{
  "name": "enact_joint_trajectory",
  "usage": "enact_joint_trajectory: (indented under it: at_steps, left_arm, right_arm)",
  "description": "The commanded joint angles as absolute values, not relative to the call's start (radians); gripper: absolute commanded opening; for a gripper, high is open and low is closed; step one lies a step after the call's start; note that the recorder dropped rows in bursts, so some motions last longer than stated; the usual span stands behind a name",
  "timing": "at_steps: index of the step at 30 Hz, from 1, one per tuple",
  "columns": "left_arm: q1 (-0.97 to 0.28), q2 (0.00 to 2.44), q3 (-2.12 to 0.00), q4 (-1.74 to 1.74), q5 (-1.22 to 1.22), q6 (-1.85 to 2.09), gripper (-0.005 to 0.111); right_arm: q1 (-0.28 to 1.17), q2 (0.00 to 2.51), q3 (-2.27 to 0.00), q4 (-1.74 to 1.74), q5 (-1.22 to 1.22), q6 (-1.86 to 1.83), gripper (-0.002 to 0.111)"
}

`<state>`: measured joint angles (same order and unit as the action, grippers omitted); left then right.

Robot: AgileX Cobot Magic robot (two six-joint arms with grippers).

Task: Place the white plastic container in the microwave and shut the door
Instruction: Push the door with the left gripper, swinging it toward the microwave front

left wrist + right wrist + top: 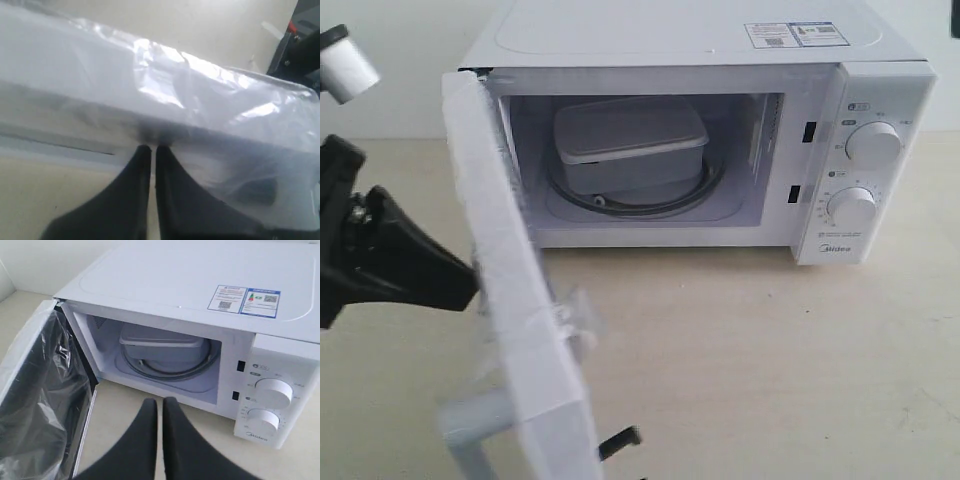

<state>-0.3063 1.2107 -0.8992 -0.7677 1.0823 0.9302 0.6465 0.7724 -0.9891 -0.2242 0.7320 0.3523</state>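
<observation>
one white plastic container (630, 138) inside microwave (670, 35); door (512, 295) ajar.

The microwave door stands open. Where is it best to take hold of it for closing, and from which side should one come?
Probably the bar handle near the free edge of the door, from the outer face, where the left gripper is. The handle stands off the panel, so it can be clasped; the rest is flat, under loose film.
</observation>
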Motion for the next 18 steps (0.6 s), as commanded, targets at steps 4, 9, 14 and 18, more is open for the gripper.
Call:
enact_joint_trajectory:
  at_steps: [4,9,14,18]
  left_arm:
    - [-0.408,1.332,-0.944,-0.849,0.961,0.988,0.004]
    - [-0.408,1.301,-0.967,-0.841,0.956,0.988,0.004]
    - [-0.408,1.23,-0.972,-0.818,0.931,0.988,0.004]
    - [-0.406,1.167,-0.972,-0.816,0.908,0.977,0.004]
  right_arm:
    - [0.649,0.757,-1.021,-0.247,0.817,0.35,0.0]
    - [0.649,0.757,-0.999,-0.301,0.836,0.368,0.0]
    - [0.649,0.757,-0.847,-0.322,0.651,0.499,0.0]
    - [0.649,0.737,-0.676,-0.323,0.422,0.632,0.0]
